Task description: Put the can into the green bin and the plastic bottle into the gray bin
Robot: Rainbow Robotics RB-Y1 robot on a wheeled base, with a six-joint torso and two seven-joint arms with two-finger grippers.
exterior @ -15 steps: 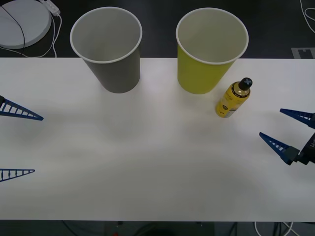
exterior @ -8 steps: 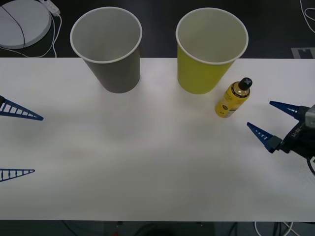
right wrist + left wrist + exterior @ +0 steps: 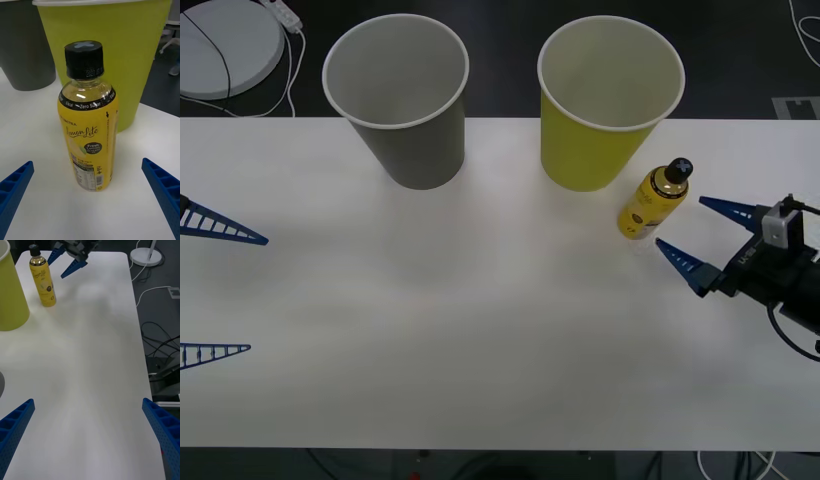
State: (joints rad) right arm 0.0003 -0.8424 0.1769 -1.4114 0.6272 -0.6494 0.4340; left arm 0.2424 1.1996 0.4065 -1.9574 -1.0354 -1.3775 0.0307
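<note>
— Hovering low over the white table [image 3: 480,330], the right gripper [image 3: 692,238] has its two blue fingers spread wide, holding nothing. Its tips aim at the plastic bottle [image 3: 652,199], near but not touching.

— Where does the bottle stand?

— Upright on the table, yellow label and black cap, just beside the green bin [image 3: 608,100], toward the right edge. From the right wrist view, the plastic bottle [image 3: 89,120] sits centred between the open fingers, with bare table on both sides of it and the green bin [image 3: 112,56] rising close behind.

— And the other bin?

— The gray bin [image 3: 402,95] stands upright near the far edge, left of the green one, a clear gap of table between them. Both mouths open upward.

— What about the left arm?

— The left gripper [image 3: 220,295] waits at the left edge, fingers wide apart, holding nothing. A broad stretch of bare tabletop runs from it across to the bottle.
</note>
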